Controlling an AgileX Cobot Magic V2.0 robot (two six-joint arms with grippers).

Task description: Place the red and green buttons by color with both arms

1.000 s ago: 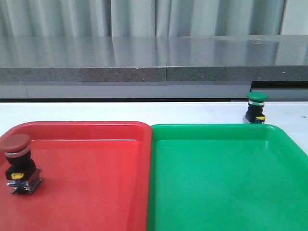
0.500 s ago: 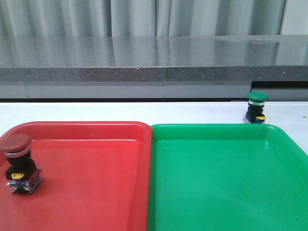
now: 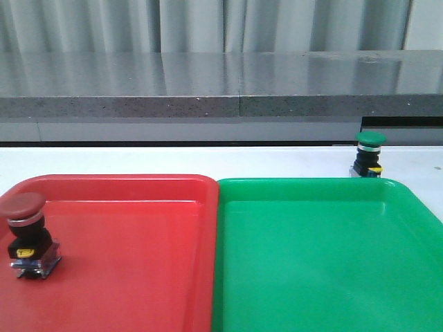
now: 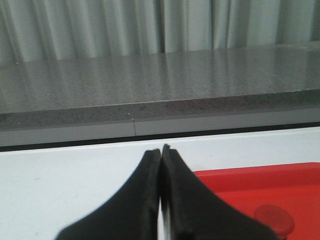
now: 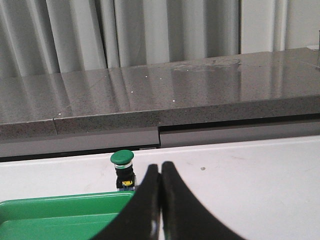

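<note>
The red button [image 3: 25, 235] stands upright inside the red tray [image 3: 138, 263] near its left edge; its dark red cap [image 4: 272, 219] also shows in the left wrist view. The green button [image 3: 369, 154] stands upright on the white table just behind the green tray [image 3: 325, 263], seen too in the right wrist view as the green button [image 5: 123, 170]. My left gripper [image 4: 161, 150] is shut with nothing in it, back from the red tray's far corner. My right gripper [image 5: 160, 166] is shut and empty, well short of the green button. Neither arm shows in the front view.
The two trays lie side by side on the white table [image 3: 277, 160]. A long grey stone ledge [image 3: 221, 90] runs across behind the table, with pale curtains behind it.
</note>
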